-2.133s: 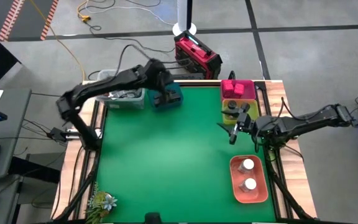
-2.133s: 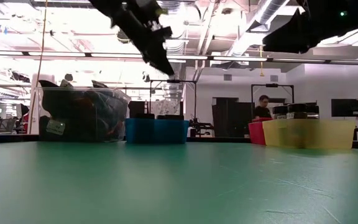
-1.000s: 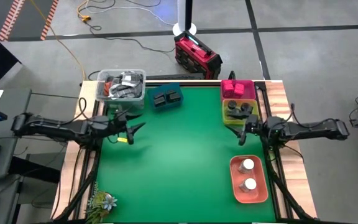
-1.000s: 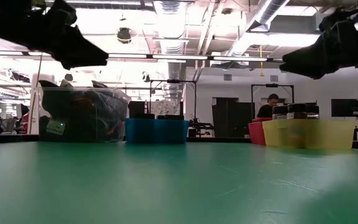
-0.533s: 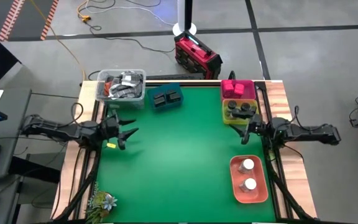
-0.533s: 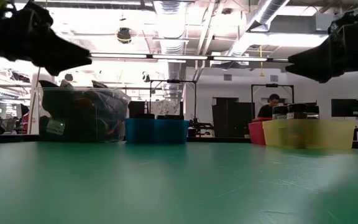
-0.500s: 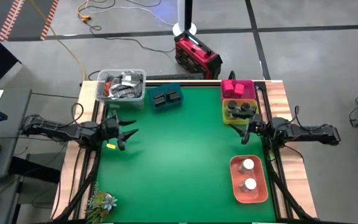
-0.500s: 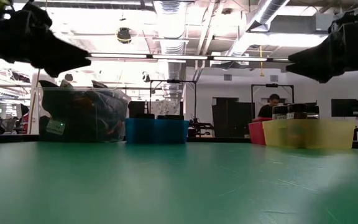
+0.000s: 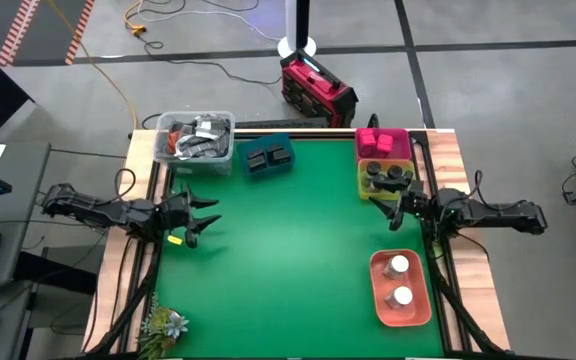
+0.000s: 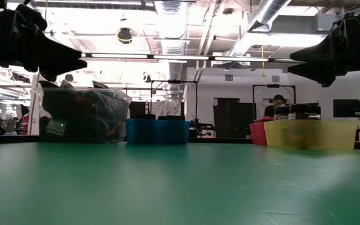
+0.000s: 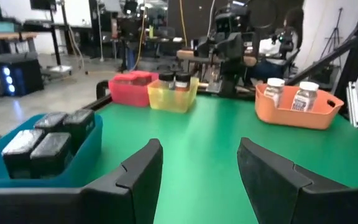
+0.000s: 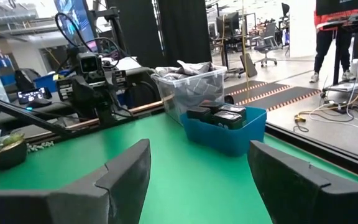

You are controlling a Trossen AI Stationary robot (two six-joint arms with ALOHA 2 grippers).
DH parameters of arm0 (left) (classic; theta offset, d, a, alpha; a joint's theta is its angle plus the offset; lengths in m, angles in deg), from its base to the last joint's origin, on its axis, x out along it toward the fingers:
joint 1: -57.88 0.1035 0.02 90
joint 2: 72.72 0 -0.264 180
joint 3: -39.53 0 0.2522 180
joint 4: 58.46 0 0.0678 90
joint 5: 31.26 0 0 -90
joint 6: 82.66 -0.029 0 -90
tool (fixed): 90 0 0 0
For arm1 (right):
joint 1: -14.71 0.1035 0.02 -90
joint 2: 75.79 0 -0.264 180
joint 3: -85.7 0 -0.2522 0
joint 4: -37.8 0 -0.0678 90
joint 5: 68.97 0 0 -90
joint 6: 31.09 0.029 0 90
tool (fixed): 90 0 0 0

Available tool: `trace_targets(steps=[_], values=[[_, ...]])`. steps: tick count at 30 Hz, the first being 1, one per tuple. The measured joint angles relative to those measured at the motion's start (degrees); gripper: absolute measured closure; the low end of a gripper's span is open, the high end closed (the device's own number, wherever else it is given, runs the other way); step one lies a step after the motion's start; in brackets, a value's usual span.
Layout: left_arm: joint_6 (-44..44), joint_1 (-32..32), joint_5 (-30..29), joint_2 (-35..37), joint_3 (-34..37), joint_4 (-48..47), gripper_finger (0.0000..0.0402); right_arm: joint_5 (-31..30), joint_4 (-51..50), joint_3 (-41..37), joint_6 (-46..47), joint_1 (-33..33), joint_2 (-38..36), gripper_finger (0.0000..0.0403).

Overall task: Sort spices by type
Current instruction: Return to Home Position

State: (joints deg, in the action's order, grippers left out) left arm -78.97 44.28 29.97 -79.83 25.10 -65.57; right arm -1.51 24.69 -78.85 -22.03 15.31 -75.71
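Both arms are dark, near black, built of slender links joined by bulkier rounded housings; the left arm trails thin black cables that loop clear of it, and the right arm has a similar loop behind its wrist; the left hand has a small yellow tag beside it; the right hand is plain black; seen close, the fingers are matte dark grey, flat-faced and chamfered, broad at the root and narrowing to blunt tips; a boxy black camera block with a round lens rides the left wrist.
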Motion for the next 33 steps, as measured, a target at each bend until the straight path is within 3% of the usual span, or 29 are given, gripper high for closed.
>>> trace_targets(steps=[33], values=[[-4.0,0.02,-0.05,0.0,0.15,-1.69,0.0205,-0.02,-0.16,-0.04,0.0,0.0,0.0,0.0111]])
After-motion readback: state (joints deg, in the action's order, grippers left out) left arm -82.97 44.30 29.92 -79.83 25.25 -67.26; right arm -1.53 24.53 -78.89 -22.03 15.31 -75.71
